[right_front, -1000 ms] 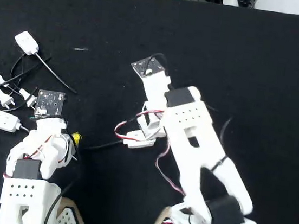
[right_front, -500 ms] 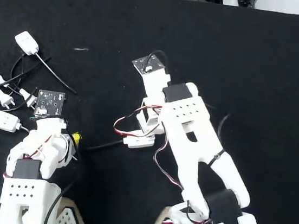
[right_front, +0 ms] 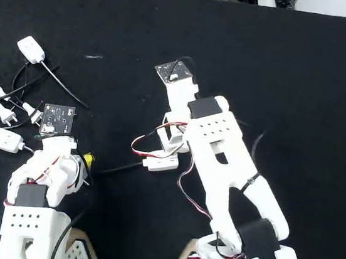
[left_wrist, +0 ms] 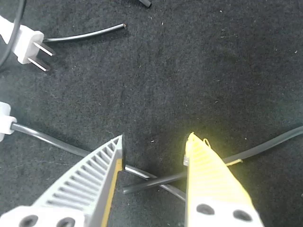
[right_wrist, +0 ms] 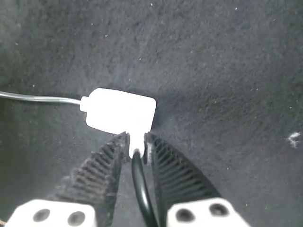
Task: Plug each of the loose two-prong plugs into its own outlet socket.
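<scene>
Several loose plugs (right_front: pixel 4 112) lie among cords (right_front: pixel 64 87) far left of the mid-table socket (right_front: pixel 161 162) in the high view, while the right arm (right_front: pixel 220 154) leans over that socket. In the left wrist view, the left gripper (left_wrist: pixel 154 144) hangs with jaws wide apart over crossed cords, and a plug (left_wrist: pixel 24 43) rests with prongs bare, well apart from the socket. In the right wrist view, the right gripper (right_wrist: pixel 136 138) is clamped on a held plug (right_wrist: pixel 136 143) butted against the socket. Such plugs likely handle light, hard and slick, on springy cords; grip the body's flat sides, never prongs or cord.
</scene>
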`<action>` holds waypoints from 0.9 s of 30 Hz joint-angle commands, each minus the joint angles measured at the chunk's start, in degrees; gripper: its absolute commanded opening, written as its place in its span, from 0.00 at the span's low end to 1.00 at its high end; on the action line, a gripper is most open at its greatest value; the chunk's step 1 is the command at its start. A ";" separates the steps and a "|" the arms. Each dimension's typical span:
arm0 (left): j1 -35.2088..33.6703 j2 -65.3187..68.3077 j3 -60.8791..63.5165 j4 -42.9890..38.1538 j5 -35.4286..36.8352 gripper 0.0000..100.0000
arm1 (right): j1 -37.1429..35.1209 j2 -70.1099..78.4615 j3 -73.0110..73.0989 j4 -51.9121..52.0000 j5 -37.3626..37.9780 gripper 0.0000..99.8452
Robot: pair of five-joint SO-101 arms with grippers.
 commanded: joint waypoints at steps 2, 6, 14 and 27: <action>0.31 -0.44 -0.57 0.00 0.35 0.22 | -0.79 -1.80 -3.47 2.73 -0.26 0.01; 0.31 -0.44 -0.57 0.00 0.35 0.22 | -1.14 -4.88 -4.26 5.54 3.60 0.01; 0.31 -0.44 -0.57 -0.09 0.35 0.22 | -1.14 -6.02 1.27 -0.09 4.04 0.01; 0.40 -0.44 -0.57 -0.09 0.35 0.22 | -5.19 -5.58 1.71 -2.11 0.44 0.01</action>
